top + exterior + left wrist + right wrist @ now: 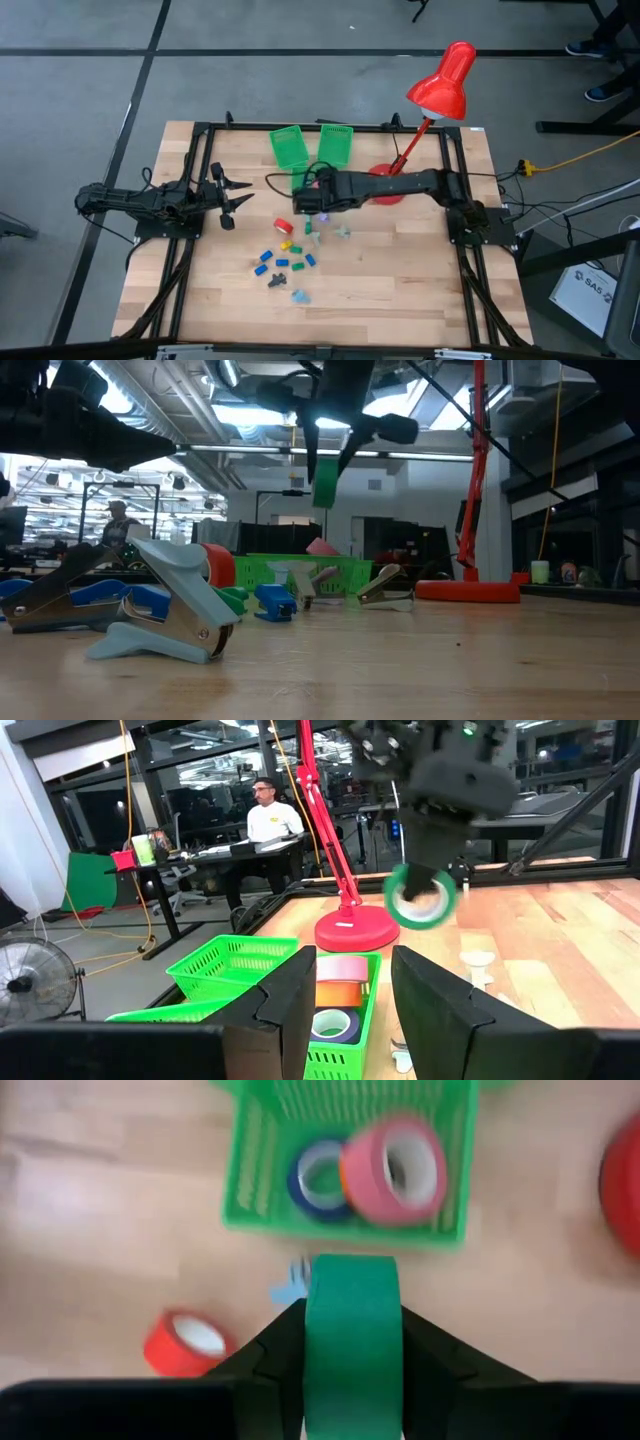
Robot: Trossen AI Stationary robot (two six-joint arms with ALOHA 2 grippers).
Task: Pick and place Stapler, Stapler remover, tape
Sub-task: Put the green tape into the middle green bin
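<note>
My right gripper [306, 203] is shut on a green tape roll [350, 1310] and holds it in the air over the middle of the table; the roll also shows in the low view [323, 481]. Ahead of it a green basket [446, 1200] holds a pink roll [392, 1168] and a blue roll [318, 1178]. A red tape roll [283, 227] stands on its edge on the wood. Small blue staplers [265, 261] and pale stapler removers [170, 610] lie scattered near the table's middle. My left gripper [226, 196] waits open at the table's left. My right gripper pinches the green roll between its two fingers, one on each flat side, beside the outer band [316, 1330]. The fingers slant down from above. The roll stands on edge, lifted clear of the table, and its lower part hangs below the fingertips [420, 905].
Two green baskets [288, 147] [336, 143] stand at the far edge. A red desk lamp has its base [385, 190] on the table beside my right arm. A person sits at a desk beyond the table in the left wrist view [272, 815].
</note>
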